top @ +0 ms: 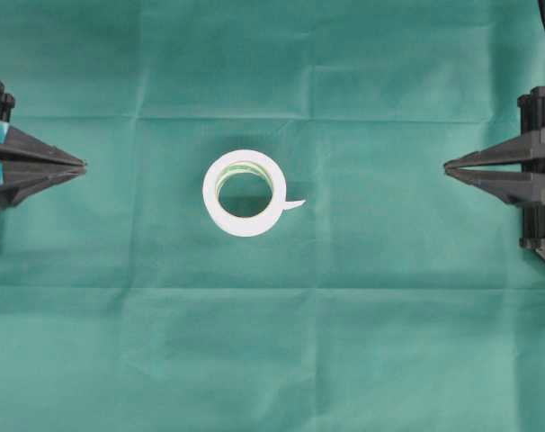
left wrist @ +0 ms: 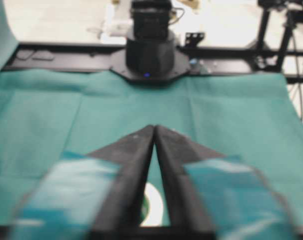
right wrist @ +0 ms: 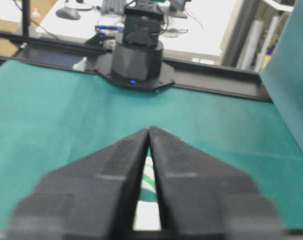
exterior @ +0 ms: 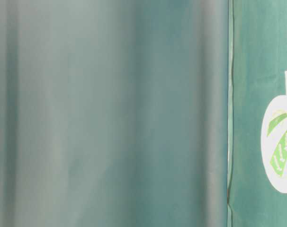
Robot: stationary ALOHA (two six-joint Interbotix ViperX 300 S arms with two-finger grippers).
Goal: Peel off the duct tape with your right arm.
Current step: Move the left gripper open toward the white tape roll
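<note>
The duct tape [top: 242,222], a white roll with green print inside its core, lies flat on the green cloth mid-table. Its loose strip end [top: 293,204] sticks out to the right. My right arm's gripper [top: 447,166] points at the roll from the right edge, well apart from it, plain black fingertips together and holding nothing. My left gripper [top: 82,166], with teal pads, points in from the left edge, also shut and empty. The roll shows between the fingers in the left wrist view [left wrist: 154,207] and the right wrist view [right wrist: 150,212], and at the right edge of the table-level view [exterior: 270,142].
Creased green cloth [top: 272,342] covers the whole table. The opposite arm's black base [left wrist: 149,55] stands at the far edge in the left wrist view, and likewise [right wrist: 139,57] in the right wrist view. A blurred green drape [exterior: 110,113] fills most of the table-level view.
</note>
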